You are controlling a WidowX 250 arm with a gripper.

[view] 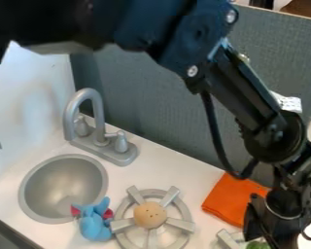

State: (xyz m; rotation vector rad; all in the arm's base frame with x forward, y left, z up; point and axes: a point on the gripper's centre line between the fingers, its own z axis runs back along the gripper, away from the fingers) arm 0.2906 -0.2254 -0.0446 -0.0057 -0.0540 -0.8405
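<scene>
Orange cloth (230,197) lies flat on the worktop (174,170), at lower right of the view. Listed from largest to smallest, the items are as follows. The black robot arm (239,82) crosses from upper left to lower right. Behind it stands a grey upright panel (145,92). The tool (275,228) is at lower right, beside the cloth and overlapping its right side in the view. Whether it is spread, pressed together or pinching something cannot be told. A round grey sink (54,182) is set in the worktop at left. A grey burner (179,224) stands at lower centre, between sink and cloth. The grey faucet (99,138) is at the sink's upper right, spout curving toward the bowl. The cloth shows straight edges; one corner points up the view, another toward lower left. Its visible upper and left edges appear near equal, so no clear long axis can be stated. A blue toy with pink ears (95,226) is at the sink's lower right rim, ears spread to left and right in the view. A tan rounded item (149,215), dark-spotted, rests on the burner's middle. A green item (257,245) shows in part beside the tool, at the bottom edge.
</scene>
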